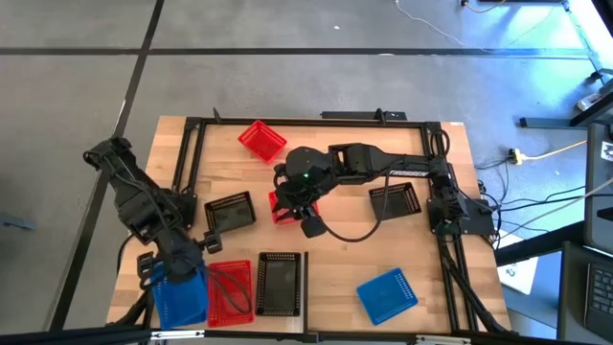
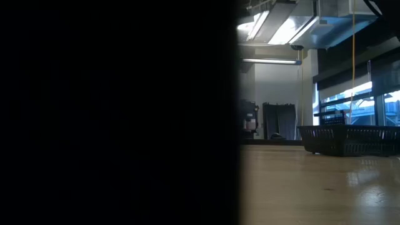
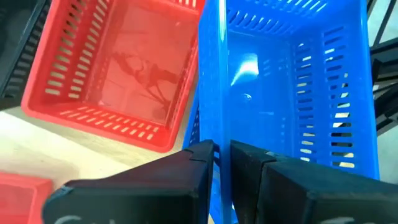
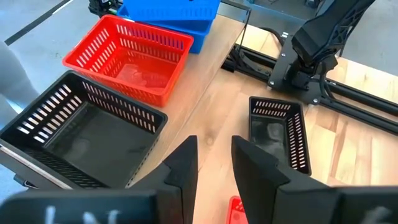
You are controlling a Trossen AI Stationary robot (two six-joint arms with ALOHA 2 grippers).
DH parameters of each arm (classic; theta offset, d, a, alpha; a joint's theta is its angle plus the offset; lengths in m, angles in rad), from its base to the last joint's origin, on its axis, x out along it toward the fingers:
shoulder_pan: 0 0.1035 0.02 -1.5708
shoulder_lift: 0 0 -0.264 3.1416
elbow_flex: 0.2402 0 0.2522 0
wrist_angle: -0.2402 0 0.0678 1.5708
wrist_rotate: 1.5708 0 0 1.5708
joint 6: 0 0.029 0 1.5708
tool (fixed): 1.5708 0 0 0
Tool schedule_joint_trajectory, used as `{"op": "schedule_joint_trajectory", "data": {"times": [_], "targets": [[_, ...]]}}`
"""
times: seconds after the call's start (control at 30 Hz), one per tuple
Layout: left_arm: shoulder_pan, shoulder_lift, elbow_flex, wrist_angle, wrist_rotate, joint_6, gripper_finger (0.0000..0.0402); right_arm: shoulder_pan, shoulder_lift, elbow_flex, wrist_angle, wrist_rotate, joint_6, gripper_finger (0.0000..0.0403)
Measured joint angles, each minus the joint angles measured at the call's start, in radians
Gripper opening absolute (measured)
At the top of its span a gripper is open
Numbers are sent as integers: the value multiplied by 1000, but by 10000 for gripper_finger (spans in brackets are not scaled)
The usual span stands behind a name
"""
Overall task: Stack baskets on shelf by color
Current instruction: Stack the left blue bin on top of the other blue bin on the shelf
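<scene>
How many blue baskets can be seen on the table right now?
3. One blue basket stands beside the red basket, its wall pinched by the left gripper; another blue basket lies apart, right of the black basket. A third is under the pinched one.

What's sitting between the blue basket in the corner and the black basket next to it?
A red basket sits between the blue basket and the black basket, seen in the high view.

Plank-patterned wooden tabletop (image 1: 330, 264) with black frame (image 1: 287, 122), grey floor (image 1: 287, 77) crossed by dark seams, white cable (image 1: 431, 24) trailing beyond the table, ceiling light fixtures (image 2: 281, 25) in the room behind
</scene>
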State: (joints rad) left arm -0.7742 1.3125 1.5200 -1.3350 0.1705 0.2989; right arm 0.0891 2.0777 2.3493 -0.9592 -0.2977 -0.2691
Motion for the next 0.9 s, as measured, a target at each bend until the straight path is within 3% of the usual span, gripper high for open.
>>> {"op": "schedule_joint_trajectory", "data": {"times": [0.57, 0.9], "targets": [[0, 2, 0, -13, 41, 33, 27, 0, 0, 0, 0, 0, 0, 99], [1, 7, 0, 65, 68, -104, 27, 0, 0, 0, 0, 0, 0, 99]]}}
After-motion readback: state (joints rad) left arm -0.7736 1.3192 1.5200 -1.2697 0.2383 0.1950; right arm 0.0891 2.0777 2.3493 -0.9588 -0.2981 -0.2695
